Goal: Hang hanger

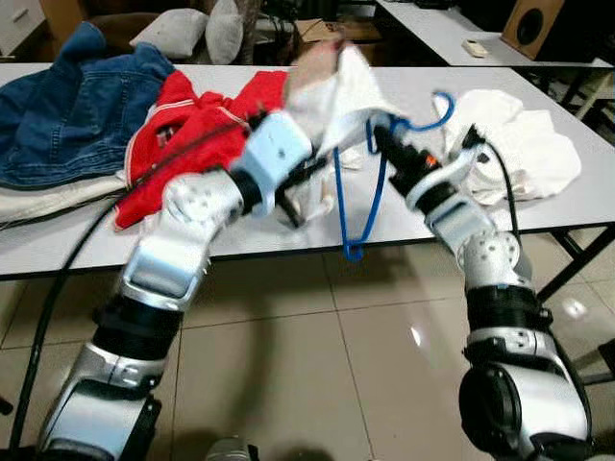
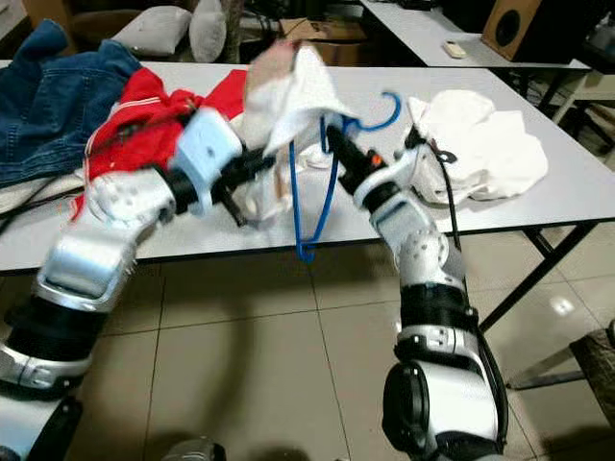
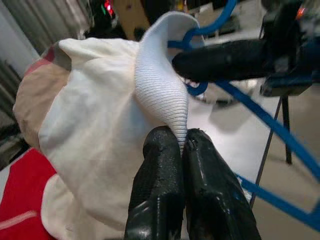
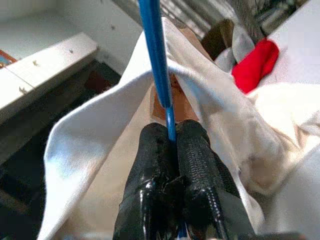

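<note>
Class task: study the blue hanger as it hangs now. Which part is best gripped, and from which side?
Grip the blue hanger on a straight bar near the hook, from the robot's right, as the right hand does. The bar is thin, and the white garment drapes its other side.

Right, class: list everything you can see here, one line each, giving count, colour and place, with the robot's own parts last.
Hanger: one, blue, held up over the table's front edge.
White garment: one, white, lifted above the table, draped on the hanger.
Red garment: one, red, on the table.
Denim jacket: one, blue, at the table's left end.
White pile: one, white, on the table's right side.
Table: one, white.
Left hand: pinching the white garment's ribbed edge.
Right hand: clamped on the hanger's bar.
</note>
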Tool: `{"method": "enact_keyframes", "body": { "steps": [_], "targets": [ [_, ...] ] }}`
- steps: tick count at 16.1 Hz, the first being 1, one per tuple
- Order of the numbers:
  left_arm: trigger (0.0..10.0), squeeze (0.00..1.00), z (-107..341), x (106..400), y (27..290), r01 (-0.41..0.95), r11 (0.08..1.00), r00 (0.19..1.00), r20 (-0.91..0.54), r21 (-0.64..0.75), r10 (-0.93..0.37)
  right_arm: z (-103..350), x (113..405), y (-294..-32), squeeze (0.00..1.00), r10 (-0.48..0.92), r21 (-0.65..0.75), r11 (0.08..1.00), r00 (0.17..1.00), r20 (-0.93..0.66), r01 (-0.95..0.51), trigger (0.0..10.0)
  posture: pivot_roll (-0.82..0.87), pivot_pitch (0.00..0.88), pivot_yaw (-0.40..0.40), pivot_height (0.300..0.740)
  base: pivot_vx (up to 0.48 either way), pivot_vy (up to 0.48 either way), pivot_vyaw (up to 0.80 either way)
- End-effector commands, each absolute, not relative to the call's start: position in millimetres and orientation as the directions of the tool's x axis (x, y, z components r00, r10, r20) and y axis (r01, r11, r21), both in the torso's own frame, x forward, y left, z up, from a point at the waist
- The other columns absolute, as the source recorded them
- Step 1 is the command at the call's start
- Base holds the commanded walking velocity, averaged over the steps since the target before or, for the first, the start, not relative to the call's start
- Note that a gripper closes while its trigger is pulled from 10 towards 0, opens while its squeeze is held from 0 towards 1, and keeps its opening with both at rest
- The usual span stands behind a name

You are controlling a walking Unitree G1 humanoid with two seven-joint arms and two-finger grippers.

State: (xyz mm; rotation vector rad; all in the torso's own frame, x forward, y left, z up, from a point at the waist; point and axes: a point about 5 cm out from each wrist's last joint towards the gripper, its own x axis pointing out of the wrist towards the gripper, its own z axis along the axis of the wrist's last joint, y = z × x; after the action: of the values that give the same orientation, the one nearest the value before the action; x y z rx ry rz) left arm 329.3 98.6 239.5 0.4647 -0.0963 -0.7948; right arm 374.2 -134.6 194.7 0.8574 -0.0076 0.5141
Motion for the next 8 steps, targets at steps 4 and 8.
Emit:
{"method": "enact_keyframes", "body": {
  "steps": [4, 8],
  "targets": [
    [1.2, 0.00, 261, 319, 107, 0.765, 0.548, 0.602, -0.073, 0.338, -0.795, 213, 381, -147, 0.00, 0.302, 0.803, 0.435, 0.906, 0.296, -0.407, 10.0, 0.05, 0.000, -0.085, 0.740, 0.000, 0.000, 0.00],
    [0.0, 0.00, 266, 311, 102, 0.804, 0.513, 0.556, -0.075, 0.301, -0.828, 219, 384, -154, 0.00, 0.220, 0.882, 0.267, 0.916, 0.336, -0.388, 10.0, 0.05, 0.000, -0.087, 0.740, 0.000, 0.000, 0.00]
  ]
}}
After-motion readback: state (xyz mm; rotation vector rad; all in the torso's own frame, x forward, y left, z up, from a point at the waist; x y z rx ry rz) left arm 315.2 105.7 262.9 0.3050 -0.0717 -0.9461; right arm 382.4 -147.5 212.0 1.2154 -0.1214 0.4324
